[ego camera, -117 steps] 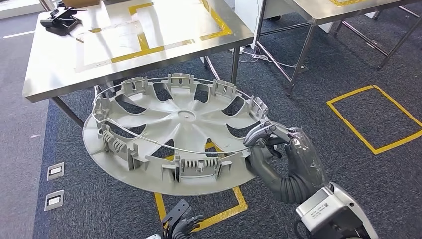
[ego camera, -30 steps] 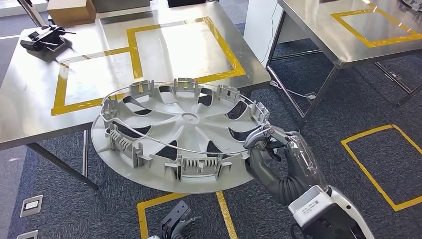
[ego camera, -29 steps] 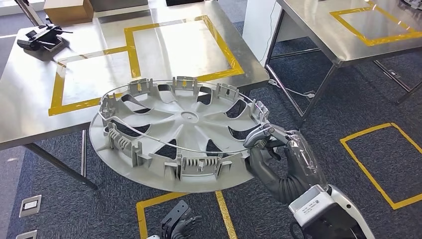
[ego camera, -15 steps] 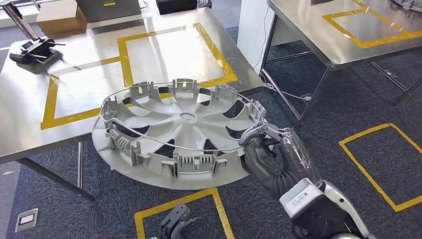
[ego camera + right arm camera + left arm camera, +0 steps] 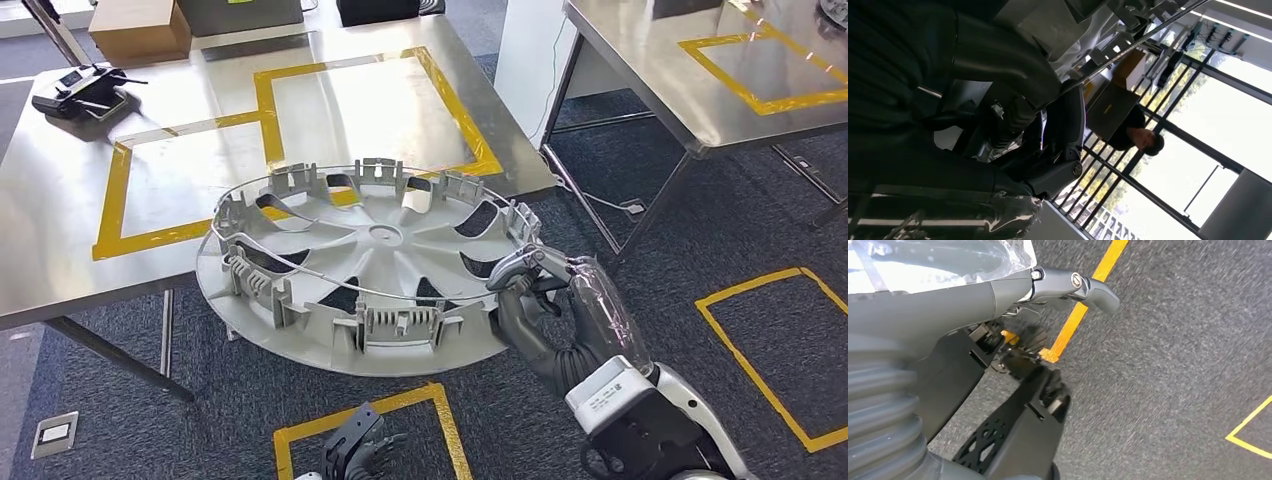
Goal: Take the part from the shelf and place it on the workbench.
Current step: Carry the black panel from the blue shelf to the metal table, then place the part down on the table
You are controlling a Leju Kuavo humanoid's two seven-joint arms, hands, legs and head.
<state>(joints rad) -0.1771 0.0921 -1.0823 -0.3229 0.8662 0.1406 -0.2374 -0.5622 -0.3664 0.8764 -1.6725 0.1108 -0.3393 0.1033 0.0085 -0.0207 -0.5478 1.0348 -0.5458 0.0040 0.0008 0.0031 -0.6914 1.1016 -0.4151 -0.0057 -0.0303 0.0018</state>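
You are carrying part [image 5: 370, 265] in right hand [image 5: 545, 310], fingers clamping its rim; part hanging partly over table [image 5: 60, 250] edge. Left hand [image 5: 362, 455] hanging low, grasping nothing. Keep part level, aim for yellow tape square [image 5: 270, 120].

The dark right hand [image 5: 1013, 125] grips the grey part's [image 5: 1058, 25] rim; a person [image 5: 1135, 135] stands beyond, before bright windows [image 5: 1198, 125].
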